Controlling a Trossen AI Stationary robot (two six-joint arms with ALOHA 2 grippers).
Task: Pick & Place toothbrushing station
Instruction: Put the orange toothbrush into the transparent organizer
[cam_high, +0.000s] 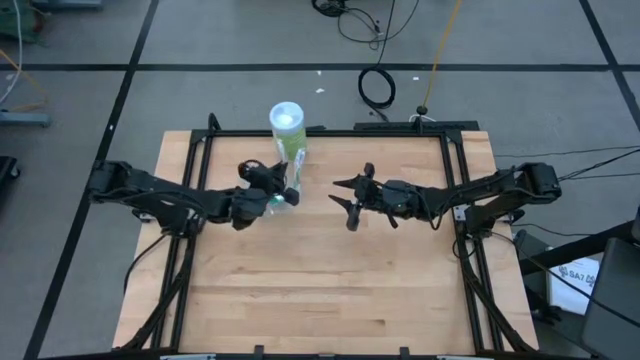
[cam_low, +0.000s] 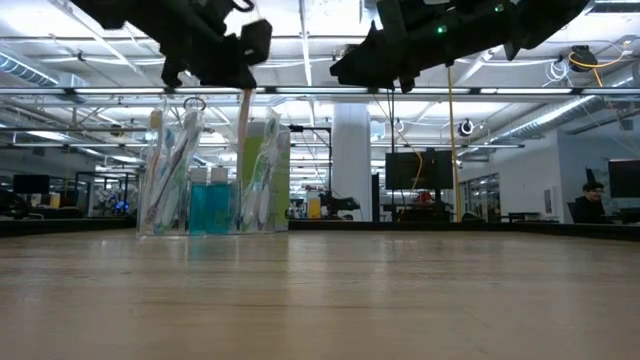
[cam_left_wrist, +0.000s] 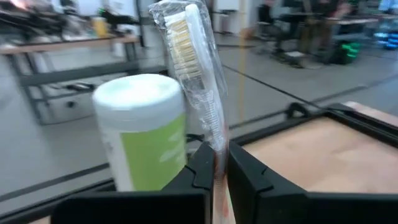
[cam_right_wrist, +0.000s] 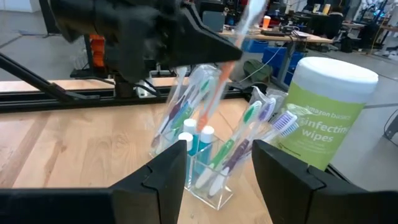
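Observation:
A clear plastic cup (cam_right_wrist: 210, 186) stands on the table near the far edge. Several wrapped toothbrushes (cam_right_wrist: 180, 106) and blue toothpaste tubes (cam_right_wrist: 196, 140) stand upright in it; the low view also shows the cup (cam_low: 150, 215). My left gripper (cam_left_wrist: 221, 163) hangs above the cup (cam_high: 283, 196), shut on one wrapped toothbrush (cam_left_wrist: 189, 56). My right gripper (cam_right_wrist: 217, 180) is open with nothing between its fingers. It is level and a short way to the right of the cup (cam_high: 344, 203), pointing toward it. My left gripper pinches the wrapped toothbrush's handle (cam_left_wrist: 217, 144) between its two fingers. The fingers come nearly level from the table's left side and lie across the brush. The brush stands upright, bristle head up. Its lower end (cam_low: 241, 135) hangs over the cup among the other brushes, clear of the table.
A green-and-white canister of disinfecting wipes (cam_high: 288, 128) stands just behind the cup at the table's far edge, close to the held brush (cam_left_wrist: 146, 130). Black frame rails (cam_high: 452, 190) run along the table's left, right and far sides. Bare wood (cam_high: 320, 290) fills the near half.

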